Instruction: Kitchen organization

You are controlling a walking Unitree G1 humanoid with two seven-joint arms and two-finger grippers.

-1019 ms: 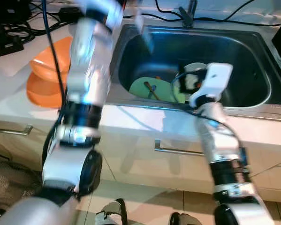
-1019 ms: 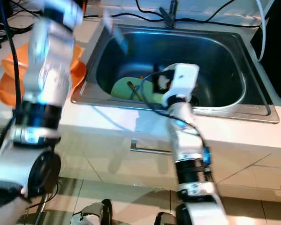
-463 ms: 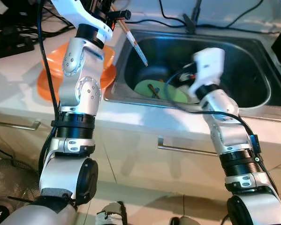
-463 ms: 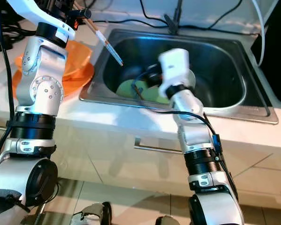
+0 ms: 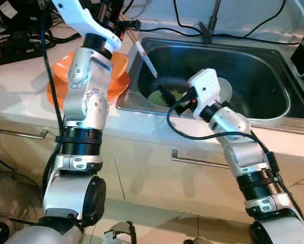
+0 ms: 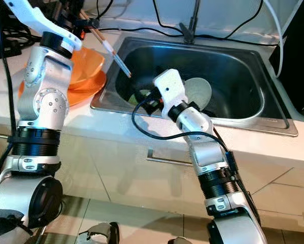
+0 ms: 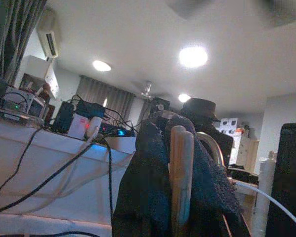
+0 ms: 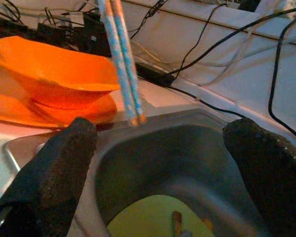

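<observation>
My left gripper (image 5: 112, 14) is raised over the counter by the sink's left rim, shut on a pair of chopsticks (image 5: 144, 53) that slant down over the basin. In the left wrist view its fingers (image 7: 148, 187) clamp the wooden ends of the chopsticks (image 7: 181, 177). My right gripper (image 5: 169, 94) is raised over the steel sink (image 5: 273, 119), open, above a green plate (image 5: 157, 95). In the right wrist view its pads (image 8: 63, 163) stand wide apart, with the chopstick tips (image 8: 130, 98) ahead and the green plate (image 8: 157, 222) below. Small items lie on the plate, mostly hidden.
An orange bowl (image 5: 73, 68) sits on an orange plate (image 5: 53, 94) on the counter left of the sink. A pale round dish (image 5: 225, 89) leans inside the basin behind my right wrist. A faucet (image 5: 208, 31) and black cables lie along the back. Cabinet handles (image 5: 192, 158) are below.
The camera has shifted. My right gripper has swung left and higher over the sink, toward the green plate. My left gripper still holds the chopsticks over the sink's left edge.
</observation>
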